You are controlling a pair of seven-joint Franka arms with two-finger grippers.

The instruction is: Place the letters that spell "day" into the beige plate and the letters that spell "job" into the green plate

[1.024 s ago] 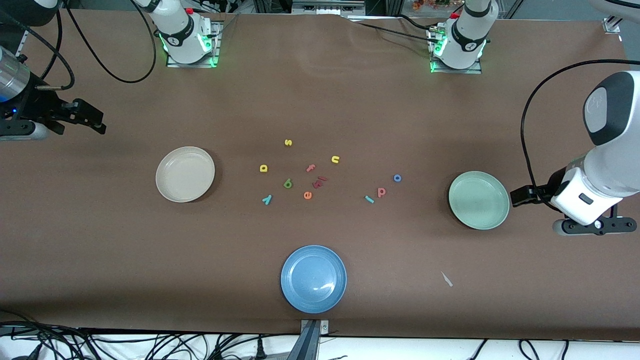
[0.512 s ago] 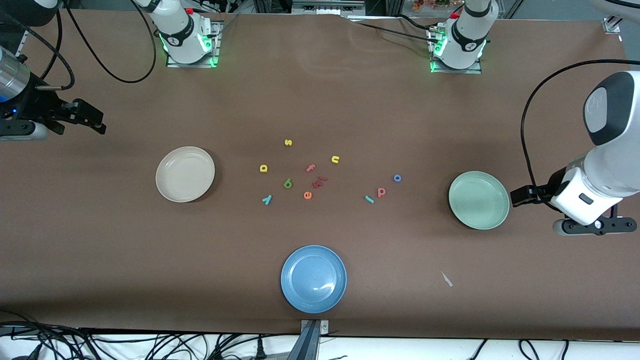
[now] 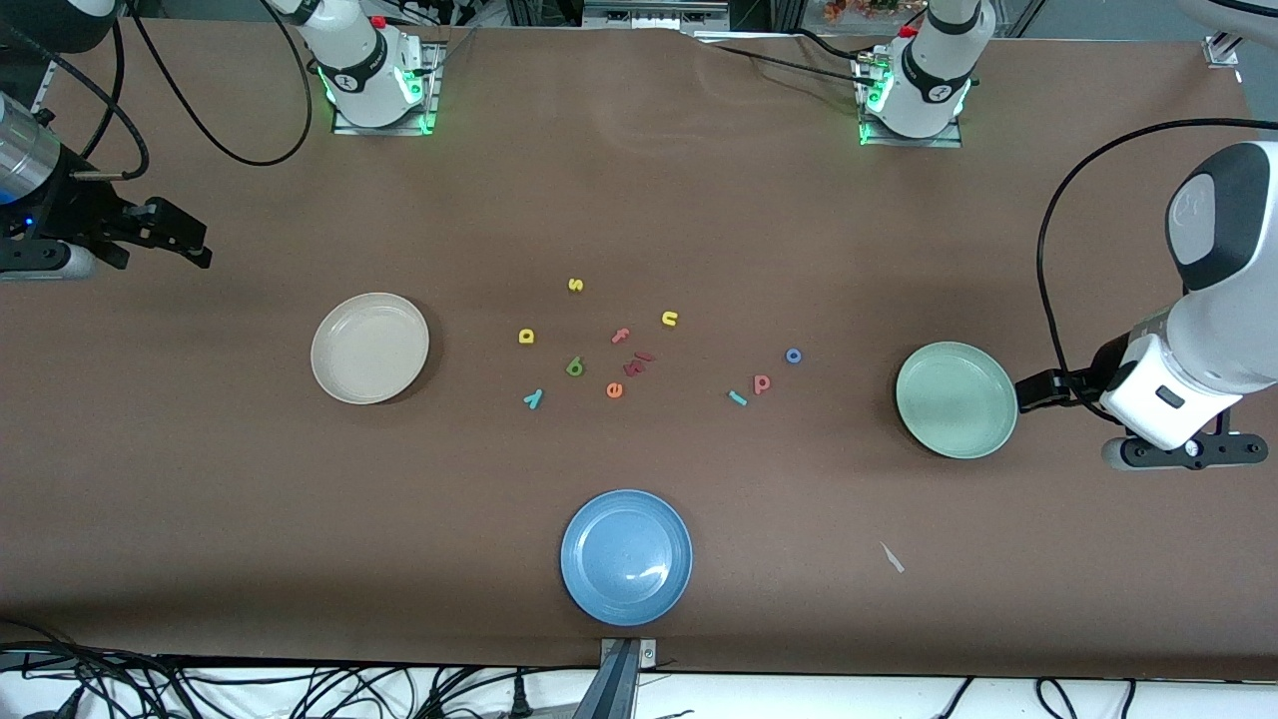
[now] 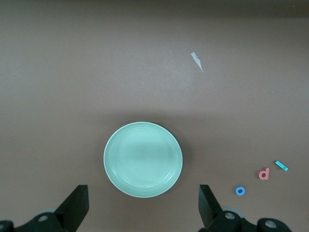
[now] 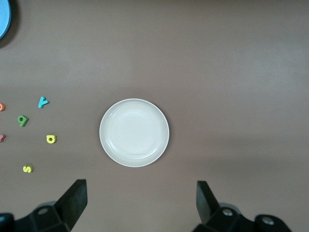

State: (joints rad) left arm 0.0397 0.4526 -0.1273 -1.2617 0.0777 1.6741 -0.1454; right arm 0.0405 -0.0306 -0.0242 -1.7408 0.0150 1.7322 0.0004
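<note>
The beige plate (image 3: 369,348) (image 5: 134,133) lies toward the right arm's end and the green plate (image 3: 957,399) (image 4: 143,159) toward the left arm's end, with nothing in either. Between them lie the yellow a (image 3: 526,337), green d (image 3: 575,366) and teal y (image 3: 534,398), and closer to the green plate the teal j (image 3: 738,398), pinkish b (image 3: 762,383) and blue o (image 3: 794,355). My left gripper (image 3: 1030,391) (image 4: 143,210) hangs open just beside the green plate. My right gripper (image 3: 190,242) (image 5: 141,203) waits open, well off the beige plate.
A blue plate (image 3: 626,556) sits near the table's front edge. Among the task letters lie a yellow s (image 3: 575,285), yellow n (image 3: 669,319), pink f (image 3: 621,337), dark red letters (image 3: 637,364) and orange e (image 3: 614,389). A paper scrap (image 3: 892,557) lies nearer the camera than the green plate.
The left arm has crept very slightly toward the green plate. The right arm and all the letters have stayed put.
</note>
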